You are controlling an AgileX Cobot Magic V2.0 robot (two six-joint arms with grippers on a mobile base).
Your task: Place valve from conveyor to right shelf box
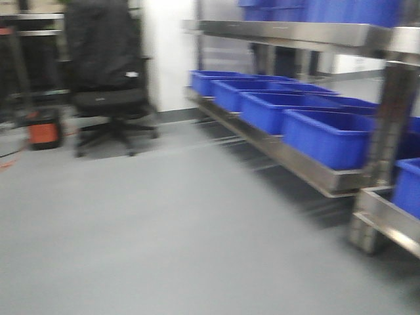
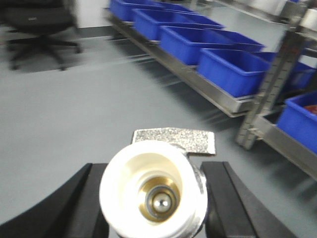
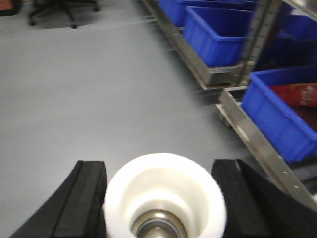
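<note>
Nearest to me, the left gripper (image 2: 154, 196) is clenched on a valve (image 2: 153, 191). Its black fingers (image 2: 81, 201) press the body from both sides, the white end cap faces the camera, a brass bore with a shiny ball shows inside, and the grey handle (image 2: 173, 140) sticks out on the far side. The right gripper (image 3: 161, 196) grasps a second valve (image 3: 163, 198) the same way, white cap toward the lens. Both valves hang in the air, short of the shelf (image 1: 295, 161). The conveyor is not in view.

I judge these to be metal fittings: stiff, fairly heavy for their bulk, and not fragile. The cap looks like smooth plastic and could slip, so the body behind it is the right place to pinch. The handle needs room so it does not catch on a box wall.

Between the valves and the shelf lies bare grey floor (image 1: 164, 230). The shelf stands to the right, its steel ledge carrying a row of blue boxes (image 1: 325, 134). The near box (image 3: 277, 114) on a lower ledge has something red in it. Left of the shelf's far end stands a black chair (image 1: 108, 98). Every view is smeared, so I judge the base is mid-travel and releasing either valve would be premature.
</note>
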